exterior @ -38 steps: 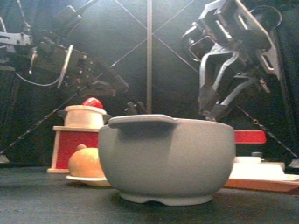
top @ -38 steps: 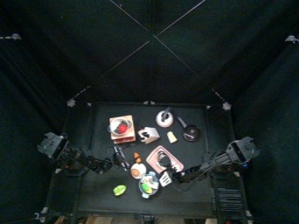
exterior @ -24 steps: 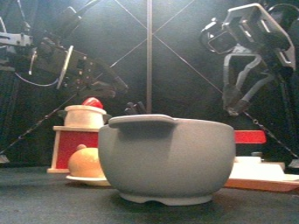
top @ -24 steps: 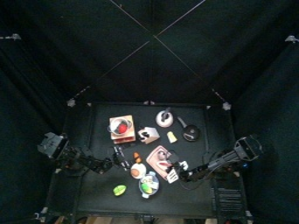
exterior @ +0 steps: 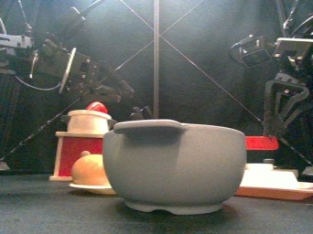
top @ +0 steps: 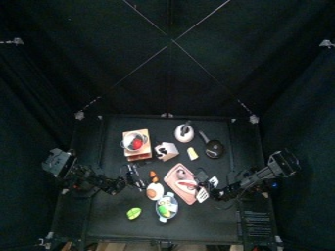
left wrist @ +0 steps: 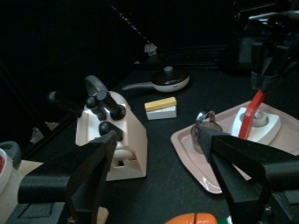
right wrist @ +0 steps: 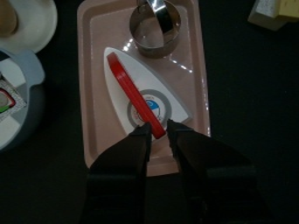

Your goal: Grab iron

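The iron (right wrist: 140, 94) is white with a red handle and lies on a pink tray (right wrist: 93, 79). It also shows in the top view (top: 181, 182) and in the left wrist view (left wrist: 250, 118). My right gripper (right wrist: 163, 138) is at the tray's front right (top: 206, 193), with its jaws open around the rear tip of the red handle. My left gripper (left wrist: 176, 162) (top: 136, 178) is open and empty, a little to the left of the tray. In the left wrist view the right gripper (left wrist: 261, 80) stands over the handle's end.
A metal cup (right wrist: 155, 26) stands on the tray beyond the iron. A big grey bowl (exterior: 171, 164) is at the front edge. A white toy with black knobs (left wrist: 105, 131), a yellow block (left wrist: 160, 107) and a black pan (left wrist: 163, 83) lie behind the tray.
My right arm's upper part has swung to the right and away from the table's middle, while its gripper stays at the tray. The left arm has not moved.
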Tool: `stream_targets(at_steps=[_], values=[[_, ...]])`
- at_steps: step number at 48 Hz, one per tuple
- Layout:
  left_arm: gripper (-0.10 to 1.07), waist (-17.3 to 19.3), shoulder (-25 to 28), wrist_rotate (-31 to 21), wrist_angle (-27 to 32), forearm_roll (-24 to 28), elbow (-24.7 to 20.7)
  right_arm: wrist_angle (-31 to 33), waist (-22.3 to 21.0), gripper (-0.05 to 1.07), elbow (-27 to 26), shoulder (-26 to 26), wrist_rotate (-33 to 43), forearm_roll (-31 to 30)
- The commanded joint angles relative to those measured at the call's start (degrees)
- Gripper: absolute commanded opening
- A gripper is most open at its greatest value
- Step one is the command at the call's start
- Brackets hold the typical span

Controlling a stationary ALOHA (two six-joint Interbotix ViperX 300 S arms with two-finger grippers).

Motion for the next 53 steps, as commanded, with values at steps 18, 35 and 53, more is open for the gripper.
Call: stream_targets(at_steps=[18, 35, 53], values=[[1.04, 0.0, -0.3, -0.1, -0.3, 0.0, -0.6, 1.2, 0.7, 0.72, -0.4, -1.5, 0.1, -3.4], [1.04, 0.1, -0.3, -0.1, -0.3, 0.0, -0.6, 0.7, 0.7, 0.77, 0.1, 0.4, 0.1, -3.5], [1.04, 0.1, -0.3, -0.1, -0.3, 0.0, -0.6, -0.4, 0.3, 0.77, 0.4, 1.8, 0.1, -3.4]])
